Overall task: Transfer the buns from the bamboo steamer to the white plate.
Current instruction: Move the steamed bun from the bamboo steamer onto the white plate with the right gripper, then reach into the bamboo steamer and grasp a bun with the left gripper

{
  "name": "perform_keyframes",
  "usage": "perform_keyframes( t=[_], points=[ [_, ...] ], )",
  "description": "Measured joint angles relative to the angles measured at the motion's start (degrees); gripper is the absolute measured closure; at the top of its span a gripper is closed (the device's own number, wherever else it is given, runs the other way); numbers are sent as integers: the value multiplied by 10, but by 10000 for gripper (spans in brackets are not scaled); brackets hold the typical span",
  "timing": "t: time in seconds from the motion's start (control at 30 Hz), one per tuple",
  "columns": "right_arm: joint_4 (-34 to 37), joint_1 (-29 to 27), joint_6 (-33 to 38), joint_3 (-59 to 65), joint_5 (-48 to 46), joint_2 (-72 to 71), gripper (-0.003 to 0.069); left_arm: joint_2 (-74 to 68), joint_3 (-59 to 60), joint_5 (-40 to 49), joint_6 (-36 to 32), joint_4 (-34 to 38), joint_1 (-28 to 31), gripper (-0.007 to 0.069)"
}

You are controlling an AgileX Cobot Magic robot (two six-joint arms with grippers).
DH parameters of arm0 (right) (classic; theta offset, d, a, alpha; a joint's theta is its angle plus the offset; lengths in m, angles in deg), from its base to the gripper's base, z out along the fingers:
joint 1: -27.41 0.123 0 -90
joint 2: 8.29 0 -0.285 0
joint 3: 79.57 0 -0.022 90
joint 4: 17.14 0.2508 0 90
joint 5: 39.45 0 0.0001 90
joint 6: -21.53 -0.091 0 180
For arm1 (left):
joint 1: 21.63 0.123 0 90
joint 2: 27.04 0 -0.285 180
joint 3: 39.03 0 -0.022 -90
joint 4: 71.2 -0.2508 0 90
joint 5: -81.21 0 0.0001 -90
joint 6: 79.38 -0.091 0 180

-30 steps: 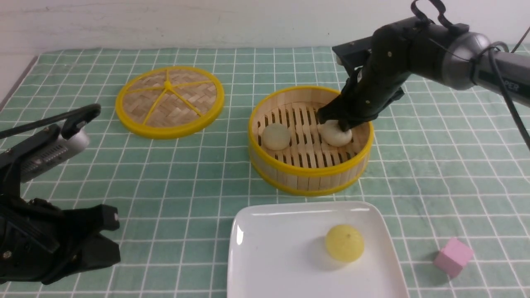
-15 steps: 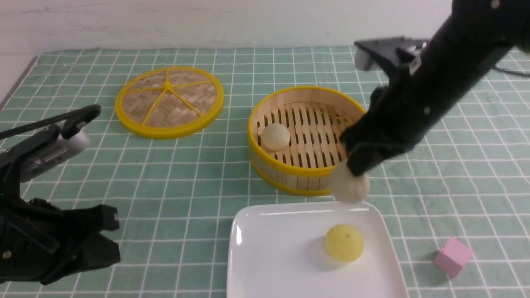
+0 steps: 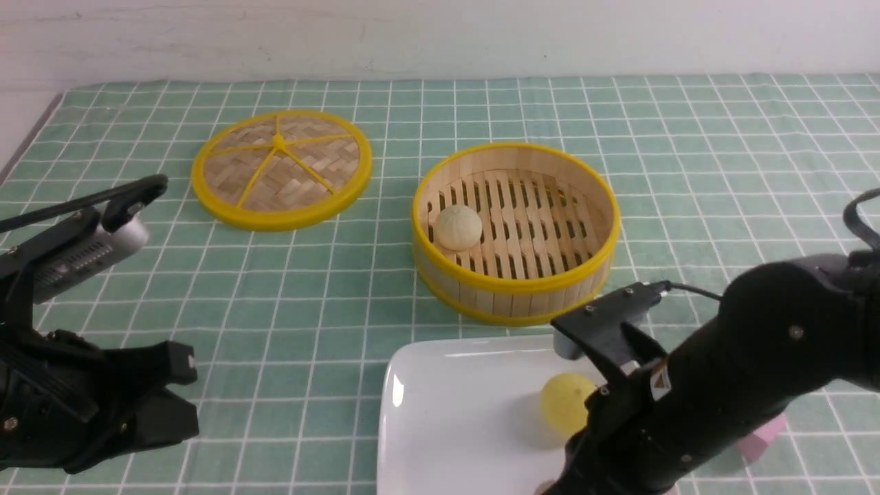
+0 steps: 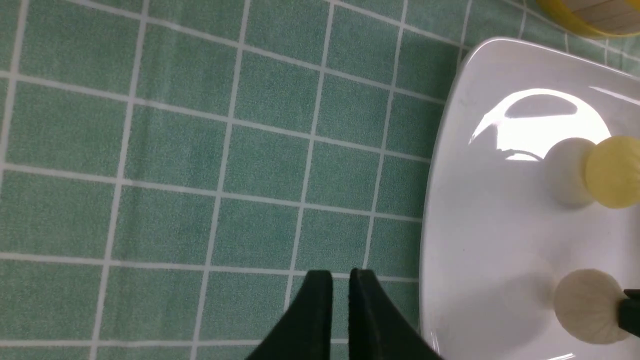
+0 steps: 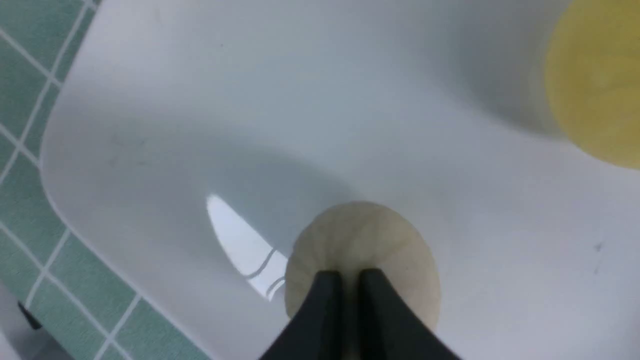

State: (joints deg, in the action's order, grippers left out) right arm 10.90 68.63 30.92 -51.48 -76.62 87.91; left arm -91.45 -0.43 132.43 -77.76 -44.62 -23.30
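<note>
Bun (image 3: 459,227) in bamboo steamer (image 3: 515,285) | second bun (image 5: 360,245) on white plate (image 3: 440,385), near yellow bun (image 3: 564,405), not touching | right gripper (image 5: 350,275) tips at second bun's top, narrow slit, pinching or not: cannot tell | left gripper (image 4: 341,274) slightly apart, empty, over checked cloth (image 4: 200,150)

Green cloth (image 3: 309,309) with white grid lines lies flat over the worktop (image 3: 17,117), running to a plain white wall (image 3: 412,34) at the far side; a strip of bare worktop shows past the cloth's far-left edge. Flat round woven lid (image 3: 282,170), with a yellow rim and yellow spokes meeting at a centre knob, lies on the cloth at far left of centre, well apart from the other items. Bright yellow bun (image 3: 565,405) sits dome up, near and right of centre, partly hidden in the front view; small pink cube (image 3: 764,434) lies on the cloth to its right, apart from it and mostly hidden.
</note>
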Motion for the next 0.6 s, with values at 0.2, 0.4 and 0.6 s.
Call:
perform_keyframes(
  t=[0.2,0.4,0.6],
  points=[
    [-3,-4,0,-5,12,-3,321,0,0,0,1,0,0,533],
    [-63,-62,2,-51,-68,-50,232,0,0,-22,6,2,0,529],
    [-145,-168,4,-65,-164,-124,502,-16,-3,-54,-24,7,0,555]
  ],
)
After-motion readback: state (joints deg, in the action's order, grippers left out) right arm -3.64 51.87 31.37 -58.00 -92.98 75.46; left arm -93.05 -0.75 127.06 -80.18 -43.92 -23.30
